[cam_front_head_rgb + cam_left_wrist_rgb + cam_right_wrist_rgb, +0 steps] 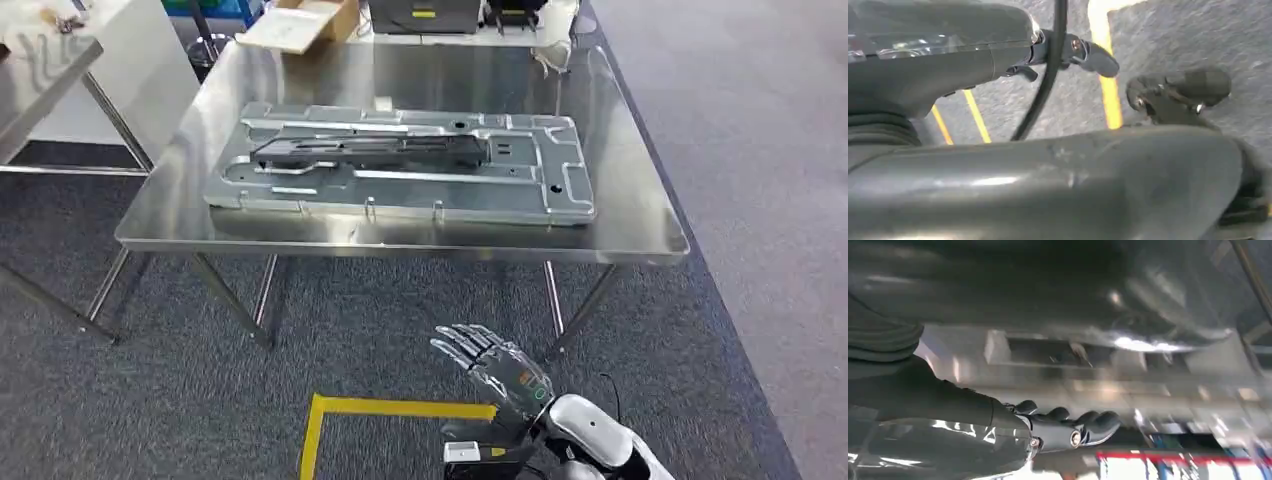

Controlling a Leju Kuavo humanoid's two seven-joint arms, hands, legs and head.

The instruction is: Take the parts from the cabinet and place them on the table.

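Lying flat on the shiny steel table [640, 235] is a big grey metal plate with ridges [470, 190], and a long dark metal bar [370, 150] rests on top of it, toward the left. The right hand [495, 370] hangs low in front of the table, over the grey carpet [380, 320], with its fingers apart and holding nothing. A yellow tape line [400, 408] is just beside it. The left hand [1083, 52] hangs above the carpet too, fingers apart and holding nothing.
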